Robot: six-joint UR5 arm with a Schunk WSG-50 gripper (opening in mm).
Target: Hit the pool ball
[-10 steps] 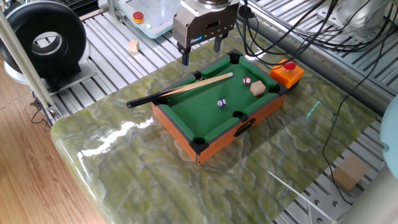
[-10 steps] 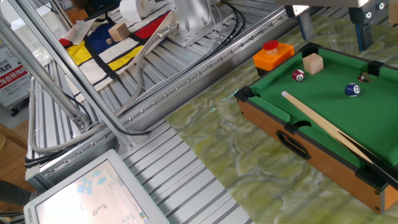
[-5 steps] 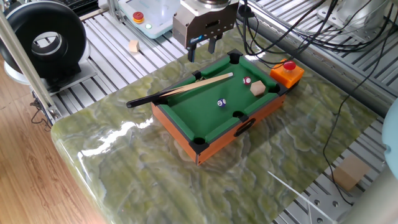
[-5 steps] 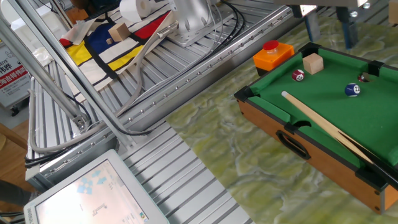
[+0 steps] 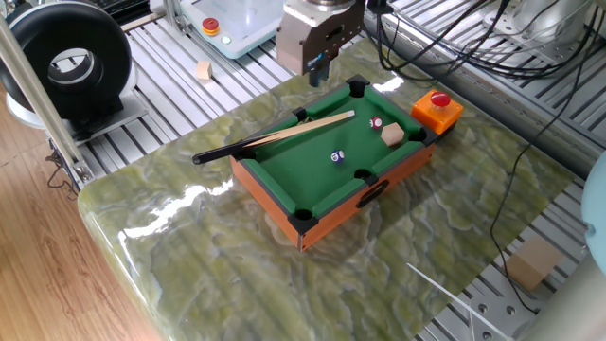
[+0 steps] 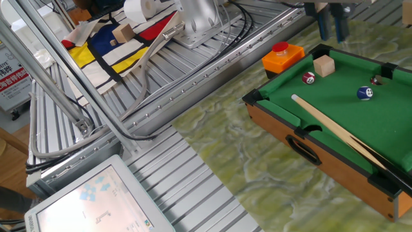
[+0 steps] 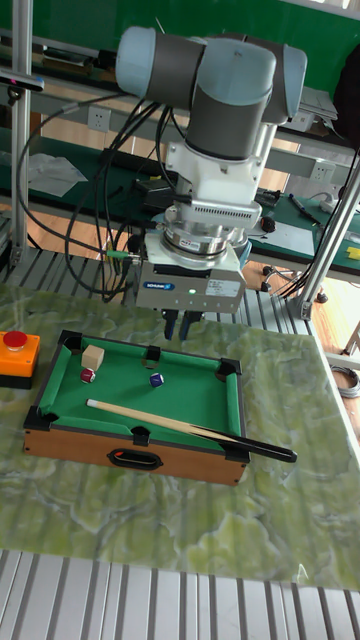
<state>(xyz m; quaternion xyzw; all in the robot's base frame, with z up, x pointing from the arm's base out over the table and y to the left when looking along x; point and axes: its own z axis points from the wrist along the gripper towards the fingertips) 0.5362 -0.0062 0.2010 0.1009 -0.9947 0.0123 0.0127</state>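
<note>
The little pool table (image 5: 327, 204) sits on the green marbled worktop (image 5: 189, 246). Its near corner points at the camera in one fixed view. On the green felt lies the cue stick (image 5: 275, 138), with its dark end poking out over the edge. Just past it, near the middle of the felt, sits the pool ball (image 5: 336, 157), dark blue with a white spot. It is also clear in the other fixed view (image 6: 365, 93) and in the tall fixed view (image 7: 156, 379). Farther back are a red-and-white ball (image 5: 376, 123) and a tan wooden cube (image 5: 392, 134), close together. Behind the table is an orange box with a red button (image 5: 436, 108).

The gripper (image 5: 317, 64) hangs over the far rail, well above the felt. It holds nothing.

The robot looks like it is getting ready, and the ball is not hit yet. Next it should go down to the felt and line up behind the pool ball, then push through it. It should miss the cue stick and the other ball.

One second ago the jaws were wide apart. Half a second ago they were narrower. Now they are pressed almost together. The balls, cube and stick have not moved.
</note>
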